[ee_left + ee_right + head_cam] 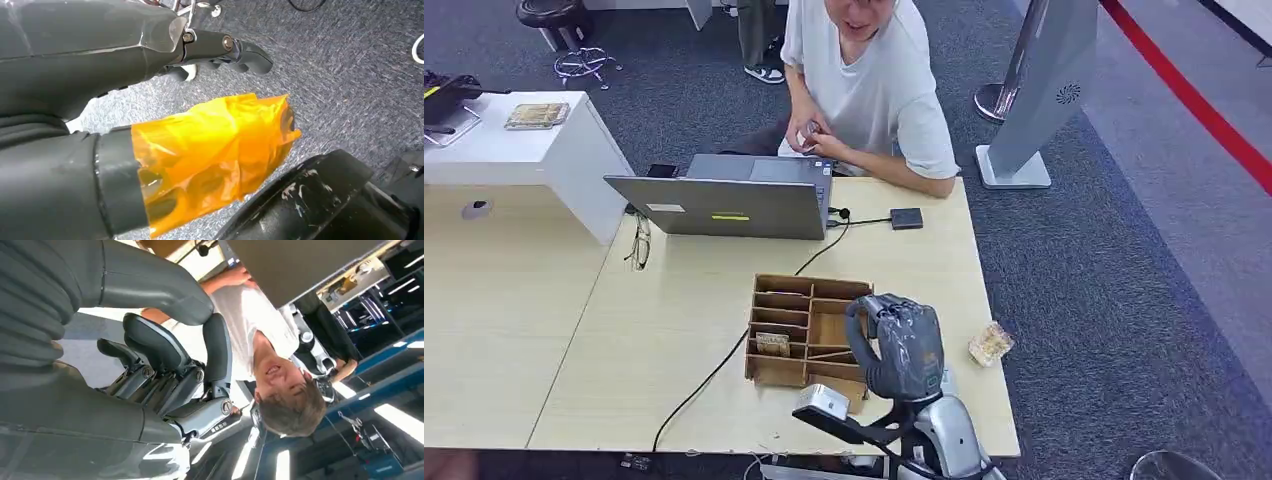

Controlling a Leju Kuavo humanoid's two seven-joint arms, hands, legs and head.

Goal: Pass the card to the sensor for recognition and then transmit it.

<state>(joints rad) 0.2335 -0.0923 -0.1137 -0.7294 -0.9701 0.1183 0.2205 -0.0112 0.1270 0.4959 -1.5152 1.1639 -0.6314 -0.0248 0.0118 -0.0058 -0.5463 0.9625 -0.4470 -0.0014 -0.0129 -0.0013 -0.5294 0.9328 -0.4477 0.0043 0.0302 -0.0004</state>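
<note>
A card [773,343] lies in a left compartment of the wooden divider box [769,372] near the table's front edge. The sensor [906,218], a small dark square on a cable, lies to the right of the laptop. My right hand [902,345] hovers over the box's right side, its grey cover upward. In the right wrist view that right hand [170,365] is closed, its index fingertip meeting the thumb tip, and holds nothing. My left hand [200,100] hangs above the carpet, its thumb wrapped in orange tape, holding nothing.
A person in a white shirt [874,90] sits behind the grey laptop [729,205], both hands together at the chest. A black cable [714,370] crosses the table. Glasses [640,243] lie left of the laptop, and another card is near the right edge.
</note>
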